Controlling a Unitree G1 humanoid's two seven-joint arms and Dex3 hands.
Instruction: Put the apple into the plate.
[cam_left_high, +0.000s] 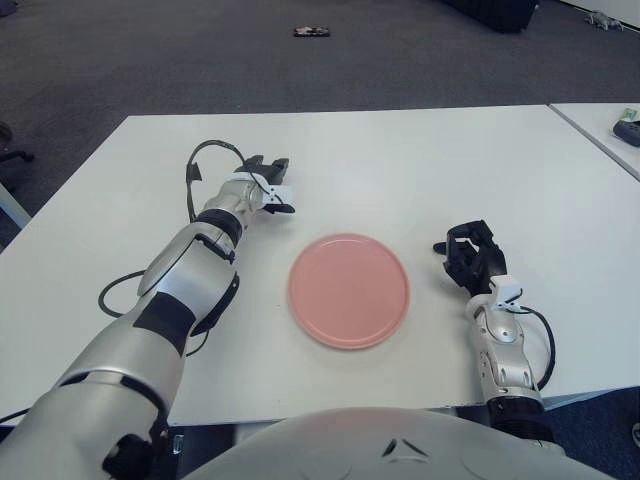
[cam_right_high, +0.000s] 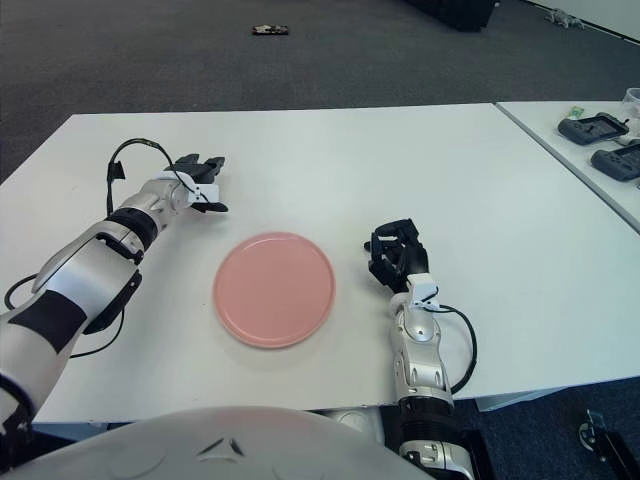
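A pink plate (cam_left_high: 349, 290) lies empty on the white table (cam_left_high: 400, 160), near the front middle. No apple shows in either view. My left hand (cam_left_high: 272, 188) is stretched out over the table, just beyond the plate's far left edge, with its fingers spread and holding nothing. My right hand (cam_left_high: 470, 255) shows to the right of the plate, close to its rim, with its fingers closed and empty.
A second white table (cam_right_high: 600, 170) stands at the right with dark devices (cam_right_high: 598, 128) on it. A black cable (cam_left_high: 196, 172) loops beside my left wrist. A small dark object (cam_left_high: 311, 32) lies on the carpet beyond the table.
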